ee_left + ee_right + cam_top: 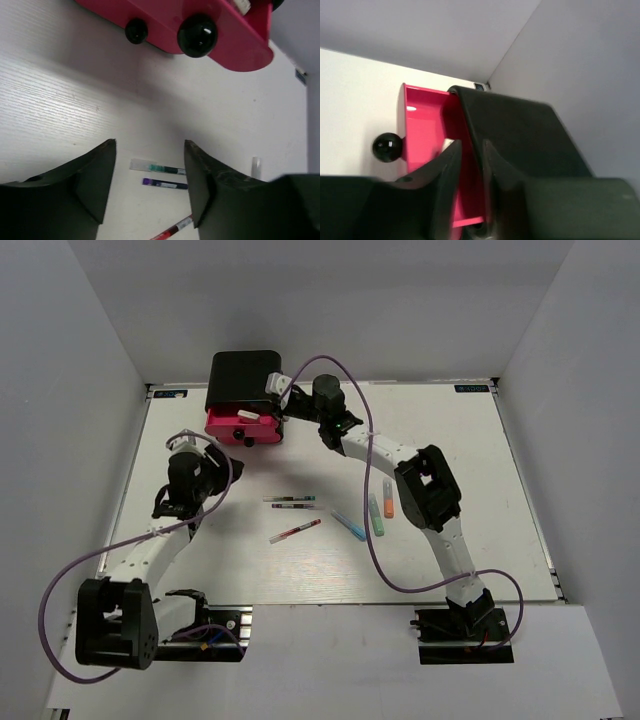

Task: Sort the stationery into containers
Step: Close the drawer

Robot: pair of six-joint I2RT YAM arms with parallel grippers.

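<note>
The black cabinet stands at the far left with one pink drawer pulled out. The white eraser lies inside it and also shows in the right wrist view. My right gripper hovers over the drawer's right end, its jaws a narrow gap apart with nothing between them. My left gripper is open and empty, left of the drawer. A teal pen, a purple pen and a red pen lie mid-table. The blue, green and orange markers lie to their right.
The left wrist view shows the pink drawer fronts with two black knobs ahead, and the pens on the white table. Grey walls enclose the table on three sides. A purple cable loops over the table by the right arm.
</note>
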